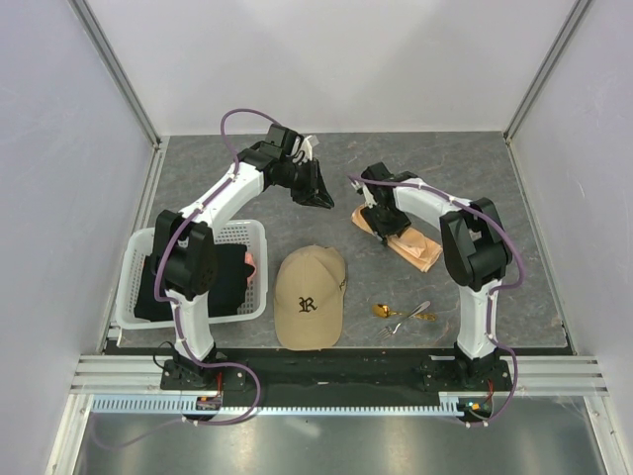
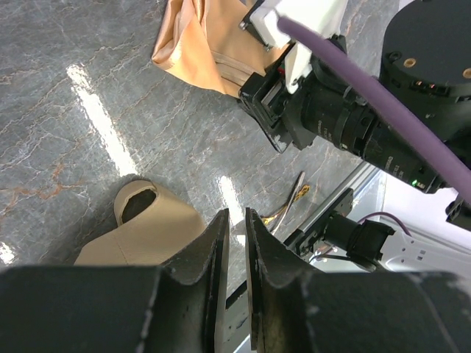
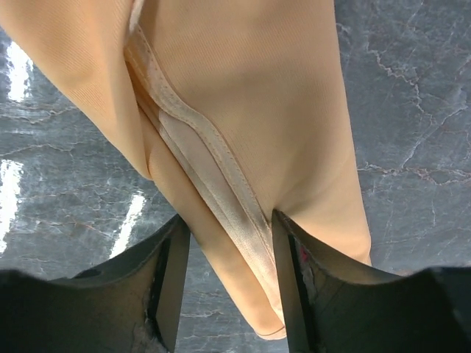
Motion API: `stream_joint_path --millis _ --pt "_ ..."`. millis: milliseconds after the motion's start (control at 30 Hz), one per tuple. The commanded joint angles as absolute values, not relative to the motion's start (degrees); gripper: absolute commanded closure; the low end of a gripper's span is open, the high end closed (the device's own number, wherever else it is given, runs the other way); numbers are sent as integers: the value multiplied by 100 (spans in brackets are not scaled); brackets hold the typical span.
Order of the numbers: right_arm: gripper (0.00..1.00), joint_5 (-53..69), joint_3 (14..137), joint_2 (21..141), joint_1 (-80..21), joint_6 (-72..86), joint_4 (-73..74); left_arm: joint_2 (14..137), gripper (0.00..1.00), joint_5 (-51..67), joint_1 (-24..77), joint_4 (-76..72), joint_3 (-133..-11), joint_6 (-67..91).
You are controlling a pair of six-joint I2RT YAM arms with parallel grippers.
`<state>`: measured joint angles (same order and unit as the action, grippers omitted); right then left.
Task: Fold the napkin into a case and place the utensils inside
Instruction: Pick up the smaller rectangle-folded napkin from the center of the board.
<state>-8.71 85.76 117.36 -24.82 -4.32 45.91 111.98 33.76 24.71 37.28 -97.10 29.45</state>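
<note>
The peach-orange napkin (image 1: 413,244) lies folded into a long strip on the grey table, right of centre. My right gripper (image 1: 380,228) is down at its far-left end. In the right wrist view the jaws (image 3: 228,220) are open and straddle the napkin's (image 3: 243,95) hemmed fold. My left gripper (image 1: 318,194) hovers over the table left of the napkin, jaws almost together and empty (image 2: 237,220). The utensils (image 1: 404,314), a gold spoon and silvery pieces, lie near the front edge, right of the cap. They show faintly in the left wrist view (image 2: 291,204).
A tan baseball cap (image 1: 310,295) lies front centre, also in the left wrist view (image 2: 151,232). A white basket (image 1: 138,297) holding a black cloth (image 1: 213,282) stands front left. White walls enclose the table on three sides.
</note>
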Motion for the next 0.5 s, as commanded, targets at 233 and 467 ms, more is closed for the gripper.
stream_joint_path --millis 233,467 --pt "71 -1108 8288 11627 -2681 -71 4061 11030 79 3542 2426 3560 -9580 2751" --pt "94 -923 8657 11698 -2777 219 4157 10995 79 3516 2408 3533 -9484 2769"
